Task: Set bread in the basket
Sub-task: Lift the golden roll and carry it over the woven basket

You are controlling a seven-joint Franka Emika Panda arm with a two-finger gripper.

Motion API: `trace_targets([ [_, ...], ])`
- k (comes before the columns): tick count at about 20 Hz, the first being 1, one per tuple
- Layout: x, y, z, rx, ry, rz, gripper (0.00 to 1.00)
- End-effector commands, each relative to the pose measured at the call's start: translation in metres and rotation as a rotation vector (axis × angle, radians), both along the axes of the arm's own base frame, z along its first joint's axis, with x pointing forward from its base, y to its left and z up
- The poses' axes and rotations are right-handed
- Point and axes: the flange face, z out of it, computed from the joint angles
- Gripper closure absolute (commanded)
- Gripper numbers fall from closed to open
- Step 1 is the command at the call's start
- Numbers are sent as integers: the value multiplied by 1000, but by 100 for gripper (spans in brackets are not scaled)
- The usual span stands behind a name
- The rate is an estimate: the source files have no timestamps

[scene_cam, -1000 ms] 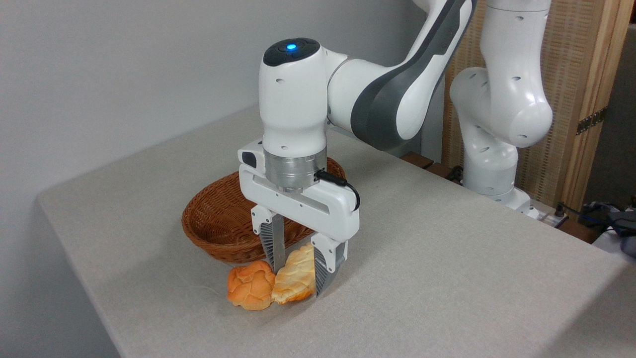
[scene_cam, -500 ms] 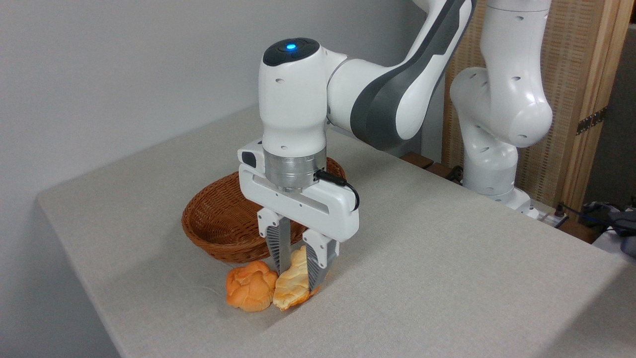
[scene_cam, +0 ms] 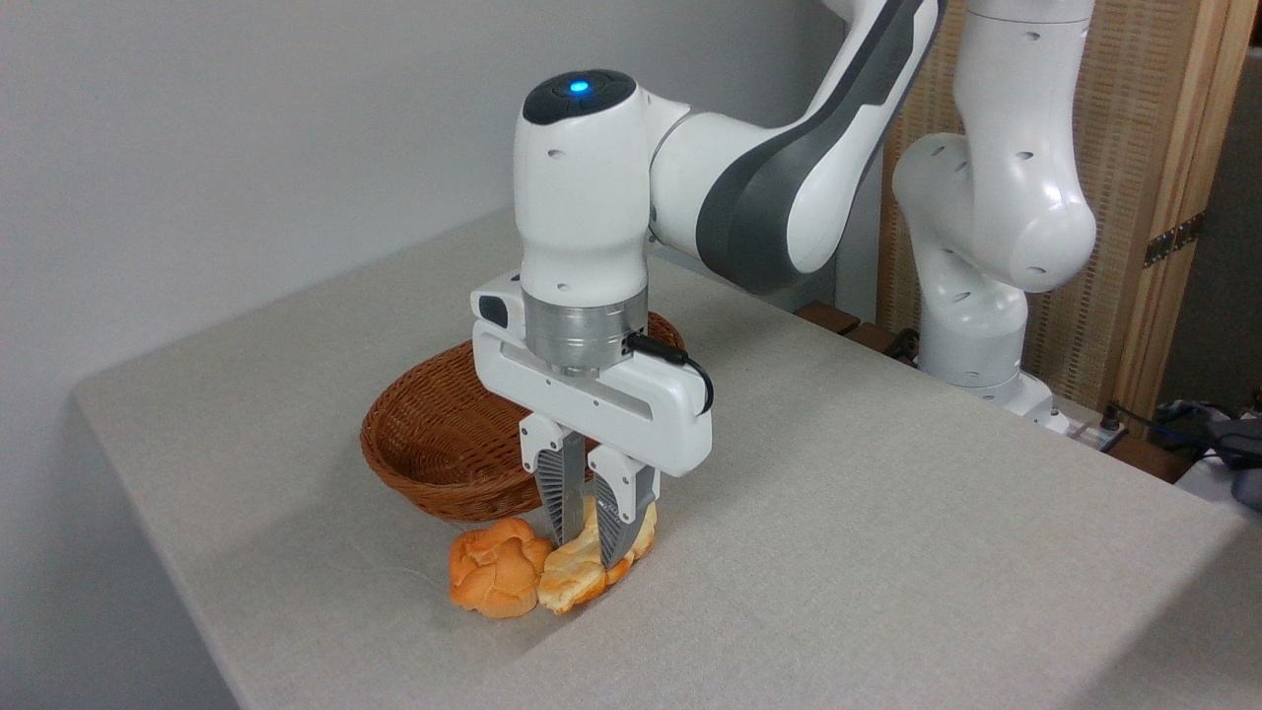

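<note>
A: What's the gripper (scene_cam: 590,537) doing now?

B: Pinching the bread (scene_cam: 577,577). The fingers (scene_cam: 564,493) are sitting much closer together than a second ago, when they were straddling the loaf wide. Now they're squeezing it at the middle (it's looking visibly narrower between the pads, bulging out on both sides).

A: Is the bread leaving the table (scene_cam: 887,513)?

B: Can't tell for sure. Its lower end is still looking like it's touching the cloth, front of the table. The wrist is sitting a touch higher than in the frame before, barely.

A: And the neighbours?

B: The orange bun (scene_cam: 490,577) is lying on the left, touching the bread, same spot as before, maybe nudged slightly. The basket (scene_cam: 434,434) is sitting just behind both, nothing showing inside it, unmoved.

A: Arm pose?

B: The arm (scene_cam: 779,187) is reaching in from the right, wrist pointing straight down, blue light glowing on top. The base joint hasn't shifted.

A: So bread's location?

B: Between the fingers, in front of the basket, outside it.
</note>
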Motion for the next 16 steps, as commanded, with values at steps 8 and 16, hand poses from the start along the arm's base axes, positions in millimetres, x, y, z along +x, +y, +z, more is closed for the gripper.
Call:
trace_targets([
  [8, 1, 15, 87, -53, -139, 21, 59],
  [16, 8, -13, 122, -81, -196, -16, 56],
])
